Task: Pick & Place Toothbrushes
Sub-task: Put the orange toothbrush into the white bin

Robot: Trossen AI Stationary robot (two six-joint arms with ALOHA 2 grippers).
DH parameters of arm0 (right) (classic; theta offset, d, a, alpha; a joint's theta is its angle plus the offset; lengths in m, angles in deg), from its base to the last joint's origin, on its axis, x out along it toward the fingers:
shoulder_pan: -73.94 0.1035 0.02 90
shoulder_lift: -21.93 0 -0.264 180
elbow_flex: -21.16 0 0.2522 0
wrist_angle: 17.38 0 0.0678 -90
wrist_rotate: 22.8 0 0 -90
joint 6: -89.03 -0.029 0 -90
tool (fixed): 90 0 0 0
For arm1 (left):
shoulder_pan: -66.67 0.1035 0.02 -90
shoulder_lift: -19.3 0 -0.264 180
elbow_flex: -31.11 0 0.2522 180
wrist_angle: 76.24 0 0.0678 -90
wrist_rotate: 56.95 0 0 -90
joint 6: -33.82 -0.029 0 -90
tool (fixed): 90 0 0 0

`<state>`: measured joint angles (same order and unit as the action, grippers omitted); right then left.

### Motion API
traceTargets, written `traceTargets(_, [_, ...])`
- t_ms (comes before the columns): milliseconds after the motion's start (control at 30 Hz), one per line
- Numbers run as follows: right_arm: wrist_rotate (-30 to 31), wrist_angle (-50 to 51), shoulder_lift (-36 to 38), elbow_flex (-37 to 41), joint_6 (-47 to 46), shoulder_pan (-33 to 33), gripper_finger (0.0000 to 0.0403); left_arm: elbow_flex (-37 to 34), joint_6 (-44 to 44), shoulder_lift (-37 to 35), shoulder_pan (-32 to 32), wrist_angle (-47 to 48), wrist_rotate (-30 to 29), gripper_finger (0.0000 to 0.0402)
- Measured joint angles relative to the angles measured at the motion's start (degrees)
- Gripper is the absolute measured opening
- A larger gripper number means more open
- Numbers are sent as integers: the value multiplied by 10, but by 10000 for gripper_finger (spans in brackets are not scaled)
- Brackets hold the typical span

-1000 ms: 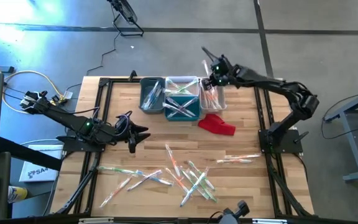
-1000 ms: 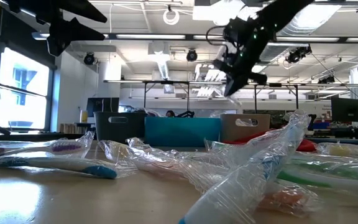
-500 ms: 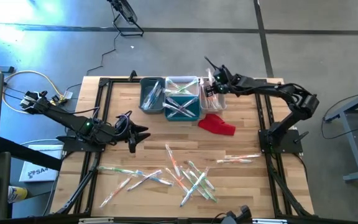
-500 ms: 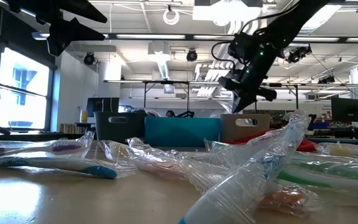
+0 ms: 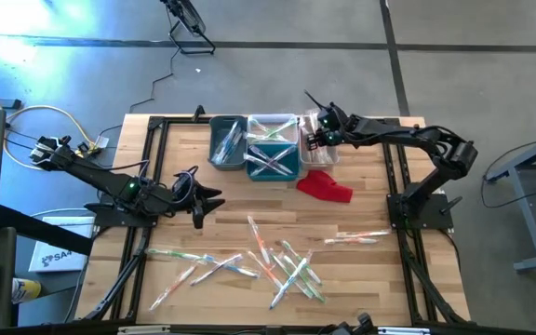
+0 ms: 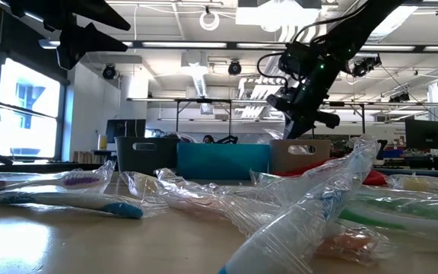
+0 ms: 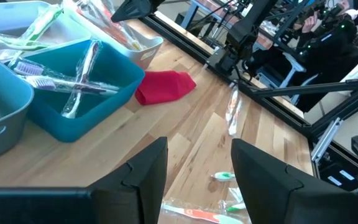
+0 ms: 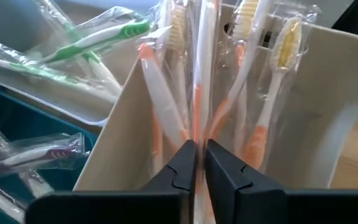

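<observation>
My right gripper (image 5: 317,137) hangs over the beige bin (image 5: 327,149) at the right end of the bin row. It is shut on a wrapped toothbrush with an orange and white handle (image 8: 199,93). Several more orange toothbrushes (image 8: 272,81) stand in that bin. Other wrapped toothbrushes (image 5: 287,265) lie scattered on the near half of the table. My left gripper (image 7: 197,180) is open, above the table's left side (image 5: 205,198), and touches nothing. My right gripper pinches the wrapped toothbrush's handle (image 8: 199,134) between its two fingers (image 8: 180,163). The fingers slant down from above into the beige bin. The toothbrush runs on ahead along the fingers, in among the other brushes in the bin. Its far end is out of the picture.
A grey bin (image 5: 228,141), a teal bin (image 5: 274,160) and a white bin (image 5: 273,124) with toothbrushes stand left of the beige one. A red cloth (image 5: 326,186) lies just in front of it. Two toothbrushes lie side by side near the right edge.
My right gripper has come down with the toothbrush toward the beige bin and has rolled a little about its own line. The left arm has kept still.
</observation>
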<state>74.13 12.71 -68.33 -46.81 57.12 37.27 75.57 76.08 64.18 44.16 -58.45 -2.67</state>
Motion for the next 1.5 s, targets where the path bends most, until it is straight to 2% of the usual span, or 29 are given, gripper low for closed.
traceTargets(333, [-32,-1,5,0,4,0,110,0,0,0,0,4,1,175])
traceTargets(467, [-43,-1,34,0,6,0,130,0,0,0,0,4,5,175])
traceTargets(667, [-46,2,106,0,14,0,116,0,5,0,0,4,6,175])
traceTargets(933, [-141,64,205,0,50,26,97,0,5,0,0,4,6,175])
traceTargets(1267, [-146,222,273,0,49,144,65,0,-4,0,0,6,6,175])
traceTargets(1500, [-144,294,277,0,-19,236,45,0,-4,0,0,6,6,175])
